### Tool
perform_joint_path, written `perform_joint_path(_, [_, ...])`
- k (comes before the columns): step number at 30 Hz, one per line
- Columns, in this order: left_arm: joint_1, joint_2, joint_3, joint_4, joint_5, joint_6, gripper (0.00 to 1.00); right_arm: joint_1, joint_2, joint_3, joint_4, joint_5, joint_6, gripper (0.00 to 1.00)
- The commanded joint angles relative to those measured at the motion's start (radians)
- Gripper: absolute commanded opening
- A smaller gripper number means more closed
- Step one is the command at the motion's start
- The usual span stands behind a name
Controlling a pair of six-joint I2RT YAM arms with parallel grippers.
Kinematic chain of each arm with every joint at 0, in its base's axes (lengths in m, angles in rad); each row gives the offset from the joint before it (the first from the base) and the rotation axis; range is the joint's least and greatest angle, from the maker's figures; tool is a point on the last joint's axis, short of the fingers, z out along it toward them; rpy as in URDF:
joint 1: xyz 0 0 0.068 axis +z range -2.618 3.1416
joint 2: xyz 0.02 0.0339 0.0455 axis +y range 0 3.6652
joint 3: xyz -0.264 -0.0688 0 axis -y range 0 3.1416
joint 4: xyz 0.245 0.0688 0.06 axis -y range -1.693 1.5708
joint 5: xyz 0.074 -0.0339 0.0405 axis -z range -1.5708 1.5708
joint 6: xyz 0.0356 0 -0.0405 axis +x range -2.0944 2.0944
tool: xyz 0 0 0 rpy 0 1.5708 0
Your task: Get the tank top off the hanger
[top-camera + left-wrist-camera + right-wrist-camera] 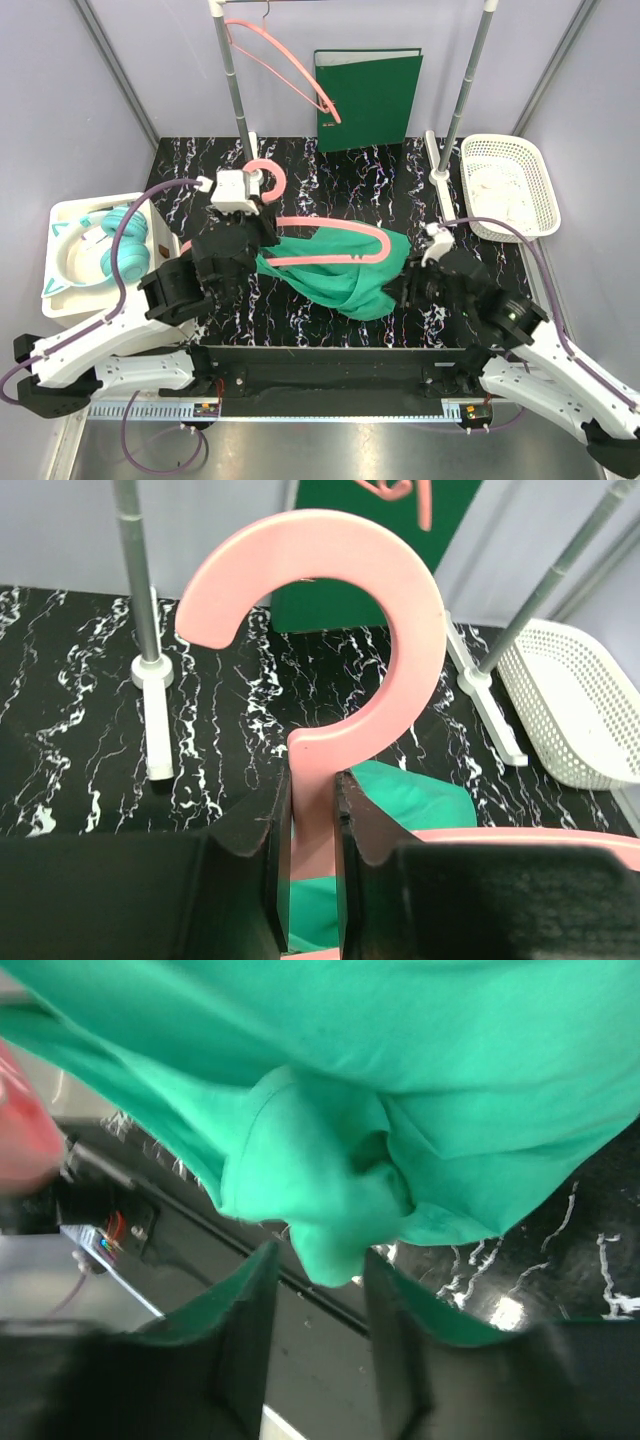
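Tank top (345, 280): soft, matt green cloth, creased. Hanger (330, 225): smooth pink plastic, slight sheen. Desk (340, 175): glossy black surface with white marble veining.

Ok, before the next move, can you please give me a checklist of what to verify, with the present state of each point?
1. Left gripper jaws shut on the neck of the hanger: ok.
2. A fold of the tank top sits between the right gripper jaws: ok.
3. Right jaws pinch that fold firmly: cannot tell.
4. Tank top free of the hanger: not ok, cloth and hanger lie together on the table.
5. Second hanger at the back is apart from both arms: ok.
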Motion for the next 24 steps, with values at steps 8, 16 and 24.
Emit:
perform_joint_path(8, [0.000,0.073,0.158,0.012,0.167,0.143,0.00,0.003,-0.009,0.141,-0.065,-0.389,-0.178,0.90])
perform_joint_path(16, [0.002,0.025,0.151,-0.025,0.302,0.197,0.00,0.003,-0.012,0.246,-0.070,-0.303,-0.210,0.97])
perform_joint_path(24, [0.002,0.004,0.141,-0.021,0.425,0.180,0.00,0.003,0.135,0.300,0.036,-0.405,-0.228,0.82])
